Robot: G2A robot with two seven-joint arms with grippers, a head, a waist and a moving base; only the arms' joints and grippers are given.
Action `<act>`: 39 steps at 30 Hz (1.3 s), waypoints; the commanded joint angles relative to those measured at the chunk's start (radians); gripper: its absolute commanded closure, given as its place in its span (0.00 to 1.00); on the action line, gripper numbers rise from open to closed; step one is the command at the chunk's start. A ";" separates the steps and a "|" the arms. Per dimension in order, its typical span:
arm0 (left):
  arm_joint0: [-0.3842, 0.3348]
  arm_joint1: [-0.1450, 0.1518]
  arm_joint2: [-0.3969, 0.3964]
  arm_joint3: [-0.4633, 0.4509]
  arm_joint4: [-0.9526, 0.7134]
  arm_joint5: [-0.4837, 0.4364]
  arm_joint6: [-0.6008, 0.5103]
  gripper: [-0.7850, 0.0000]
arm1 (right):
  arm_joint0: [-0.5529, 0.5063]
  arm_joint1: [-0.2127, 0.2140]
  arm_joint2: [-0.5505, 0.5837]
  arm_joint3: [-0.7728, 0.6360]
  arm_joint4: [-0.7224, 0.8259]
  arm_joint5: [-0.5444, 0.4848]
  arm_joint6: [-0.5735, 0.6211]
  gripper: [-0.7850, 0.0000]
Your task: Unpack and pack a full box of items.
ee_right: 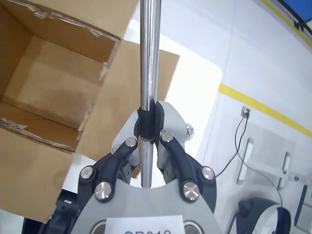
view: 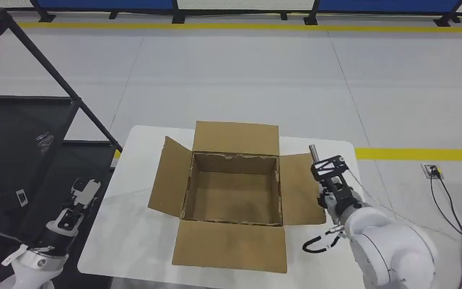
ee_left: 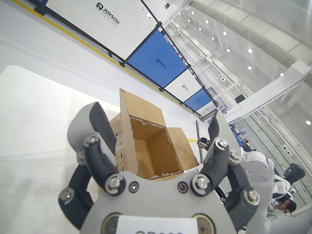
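The right gripper [ee_right: 149,115] is clamped tight on a polished metal rod [ee_right: 150,49]. Its dark pads [ee_right: 159,114] press both sides of the shaft, and the rod runs on well past the fingertips (a shorter stub reaches back toward the wrist). In the top view this gripper [view: 328,173] hangs above the table [view: 137,238], with the rod [view: 315,153] pointing ahead of it.

The cardboard box [ee_right: 48,74] stands just beside this gripper, to its inner side. All four flaps are folded outward and its bare brown floor is showing. The nearest flap spreads out under the rod.

The left gripper [ee_left: 156,120] is spread wide with nothing between its fingers [ee_left: 101,122]. The box [ee_left: 156,152] lies straight ahead of it, well apart, framed in the gap between the fingers with one flap standing toward it. Beyond the box, the rod [ee_left: 198,135] rises in the other gripper. From above, the left gripper [view: 85,189] sits off the table's edge, out past the box's [view: 229,246] flap on that side.
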 commanded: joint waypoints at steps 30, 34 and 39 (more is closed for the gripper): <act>0.000 0.000 0.000 0.000 0.000 0.000 0.000 0.00 | 0.019 0.024 0.098 0.652 0.204 -0.051 -0.190 1.00; 0.000 0.000 0.000 0.000 0.000 0.000 0.000 0.00 | 0.031 0.028 0.096 0.695 0.203 -0.042 -0.200 1.00; 0.000 0.000 0.000 0.000 0.000 0.000 0.000 0.00 | 0.038 0.032 0.093 0.720 0.210 -0.036 -0.214 0.73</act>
